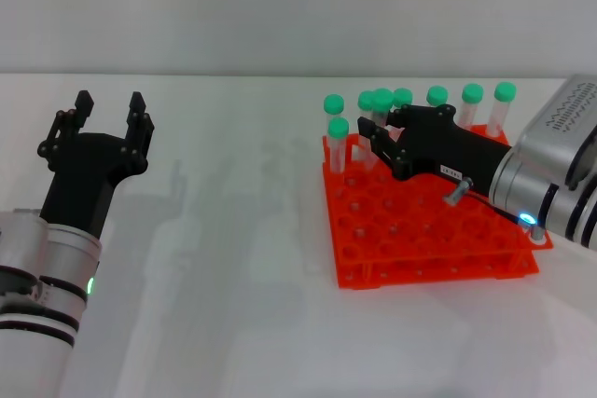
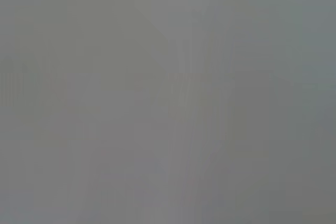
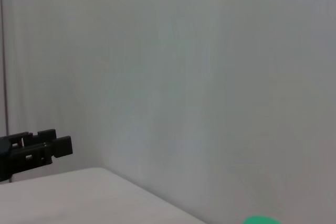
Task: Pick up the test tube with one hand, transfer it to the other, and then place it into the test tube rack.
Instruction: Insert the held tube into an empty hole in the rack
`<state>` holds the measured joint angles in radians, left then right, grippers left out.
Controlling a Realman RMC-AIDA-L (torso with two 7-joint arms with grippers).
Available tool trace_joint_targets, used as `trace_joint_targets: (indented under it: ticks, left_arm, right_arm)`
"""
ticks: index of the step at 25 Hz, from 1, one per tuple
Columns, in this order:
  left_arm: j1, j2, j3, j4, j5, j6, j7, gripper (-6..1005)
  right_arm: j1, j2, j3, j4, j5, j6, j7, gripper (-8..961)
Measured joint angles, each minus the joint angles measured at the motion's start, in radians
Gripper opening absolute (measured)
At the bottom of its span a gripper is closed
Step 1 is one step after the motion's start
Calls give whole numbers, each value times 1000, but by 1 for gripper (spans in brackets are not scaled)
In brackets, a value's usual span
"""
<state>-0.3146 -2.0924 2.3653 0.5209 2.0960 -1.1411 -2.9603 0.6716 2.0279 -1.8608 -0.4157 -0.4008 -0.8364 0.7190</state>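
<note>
The orange-red test tube rack [image 1: 420, 230] lies on the white table at the right. Several green-capped tubes stand along its back and left rows. My right gripper [image 1: 371, 140], on the blue-lit arm, reaches over the rack's back left part. Its fingers are closed around the body of the test tube [image 1: 382, 99], which stands upright with its cap slightly above its neighbours. A green cap [image 3: 261, 220] peeks into the right wrist view. My left gripper [image 1: 110, 109], on the green-lit arm, is open and empty above the table at the left. It also shows in the right wrist view [image 3: 31, 153].
The white table [image 1: 233, 258] runs between the two arms up to a pale wall at the back. The left wrist view is plain grey. The rack's front rows hold no tubes.
</note>
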Motion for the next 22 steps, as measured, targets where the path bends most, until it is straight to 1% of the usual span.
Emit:
trace_joint_targets:
  ticks: [7,22]
  left_arm:
    - [-10,0,0,-4,-1,0,0,606]
    - [-11,0,0,-6,-1,0,0,606]
  right_arm:
    - [9,0,-4,0,0,37,-16,202]
    - [6,0,-29,0,3,39,-28,201]
